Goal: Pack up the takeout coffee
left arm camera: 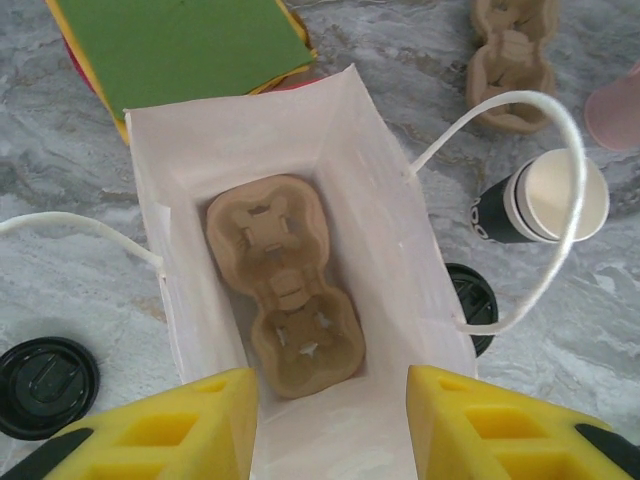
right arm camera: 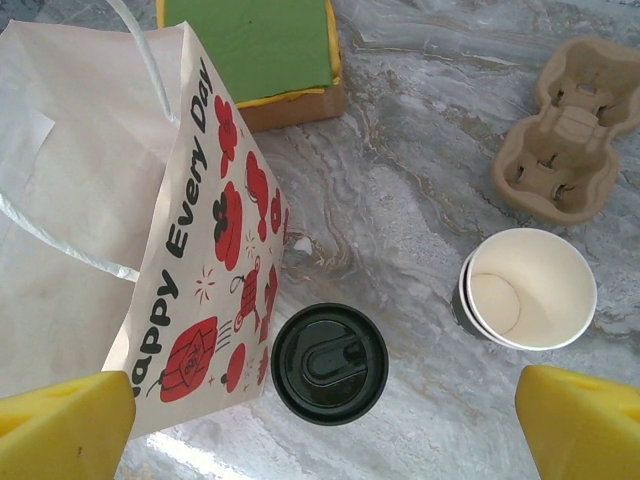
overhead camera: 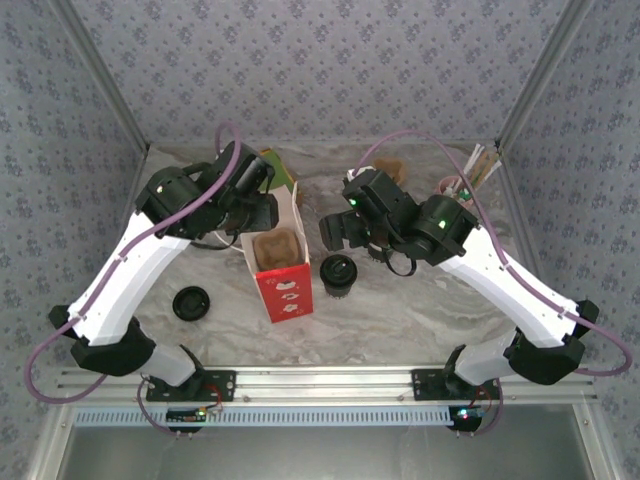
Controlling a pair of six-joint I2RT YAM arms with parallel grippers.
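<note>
The top camera looks down from behind over the whole table (overhead camera: 420,310). The 2 wrist cameras look steeply down, close, both catching the paper bag (left arm camera: 375,200) and open coffee cup (left arm camera: 560,195).

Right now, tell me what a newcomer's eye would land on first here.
The red-and-white bag stands open mid-table with a cardboard tray lying in its bottom, the left gripper poised over its mouth. Just right of the bag sit a lidded cup and, farther right, an open cup, both under the wide-open right gripper.
</note>
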